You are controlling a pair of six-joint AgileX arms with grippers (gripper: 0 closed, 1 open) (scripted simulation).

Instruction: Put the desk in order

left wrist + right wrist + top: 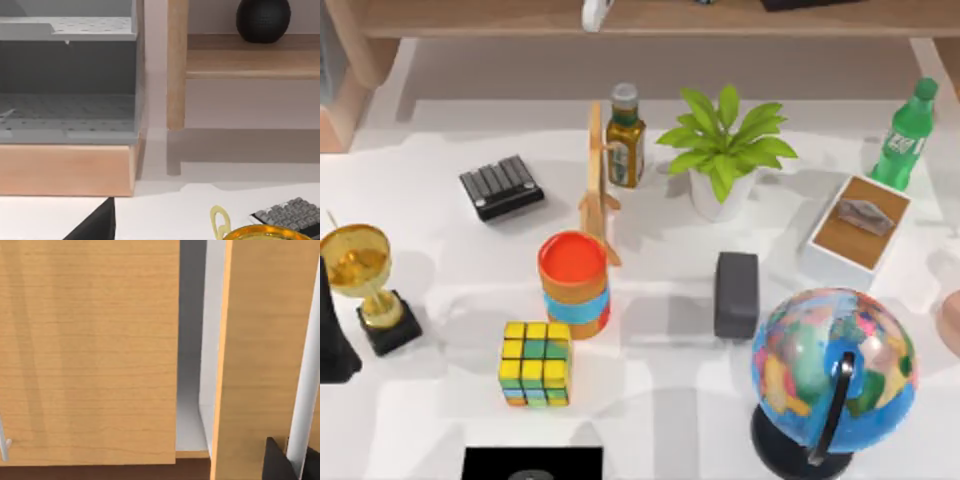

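Clearing the crowded white worktop [650, 400] should start from the tall globe [833, 372], lifted carefully past its neighbours. One each of globe, plant [725, 150], trophy [365, 285], puzzle cube [534, 363] and grey block [736, 293]; two bottles. Whether either claw is spread, I cannot tell.

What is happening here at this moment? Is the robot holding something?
The right gripper has its fingers around the handle of a partly open cabinet door. The broad white desk is crowded: a gold trophy cup, a colourful puzzle cube, an orange round container, a dark grey block, a blue globe, a green potted plant and a green plastic bottle stand apart, untouched.
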